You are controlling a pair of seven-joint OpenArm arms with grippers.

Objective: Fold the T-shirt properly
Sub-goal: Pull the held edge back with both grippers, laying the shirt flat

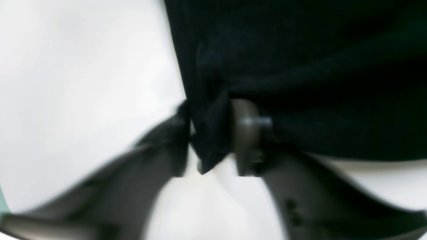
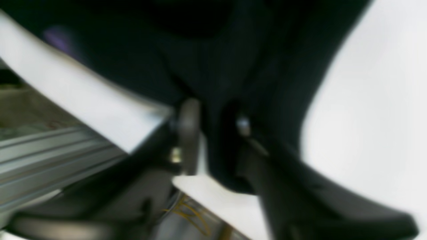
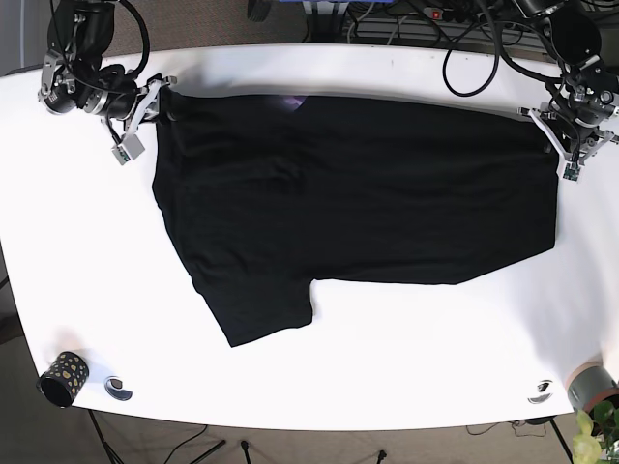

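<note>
White table (image 3: 406, 358) with rounded corners fills the base view; brownish carpet and a tangle of black cables (image 3: 464, 34) beyond the far edge. Black T-shirt (image 3: 358, 203) lies spread sideways across the table's far half, one sleeve (image 3: 256, 309) sticking out toward the near edge. Left gripper (image 1: 210, 136) releases a fold of shirt fabric from opening fingers; right gripper (image 2: 213, 136) likewise opens at the shirt edge near the table rim. Small dark speckled cup (image 3: 63, 377) sits at the near corner, a grey cylinder (image 3: 592, 385) at the opposite near corner beside green leaves (image 3: 595, 435). No readable writing; wrist views blurred.
</note>
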